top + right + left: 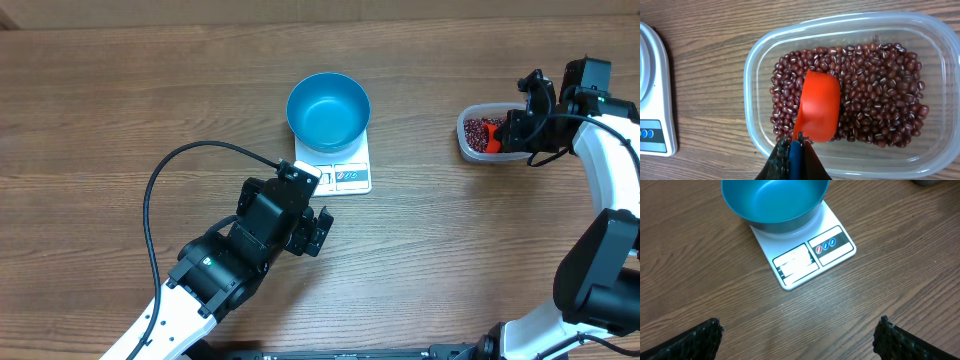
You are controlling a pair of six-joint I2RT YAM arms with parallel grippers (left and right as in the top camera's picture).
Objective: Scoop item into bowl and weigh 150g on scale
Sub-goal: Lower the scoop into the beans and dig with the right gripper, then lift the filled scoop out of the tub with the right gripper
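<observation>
Fingers [776, 165] of the right gripper [792, 156] are clenching the handle of the orange scoop [817, 107], its cup lying on the beans [875, 85] in the clear tub [752, 75]. Across the table [100, 110], the left gripper [797, 335] is hanging spread wide before the scale [350, 176], where the blue bowl [328, 108] is sitting empty: no scooping or weighing is done yet.

Overhead, you look straight down on the whole surface [120, 90]. Your left wrist view sits close on the scale [805, 262]; your right looks down into the tub [751, 90], sharing the scale's edge.
</observation>
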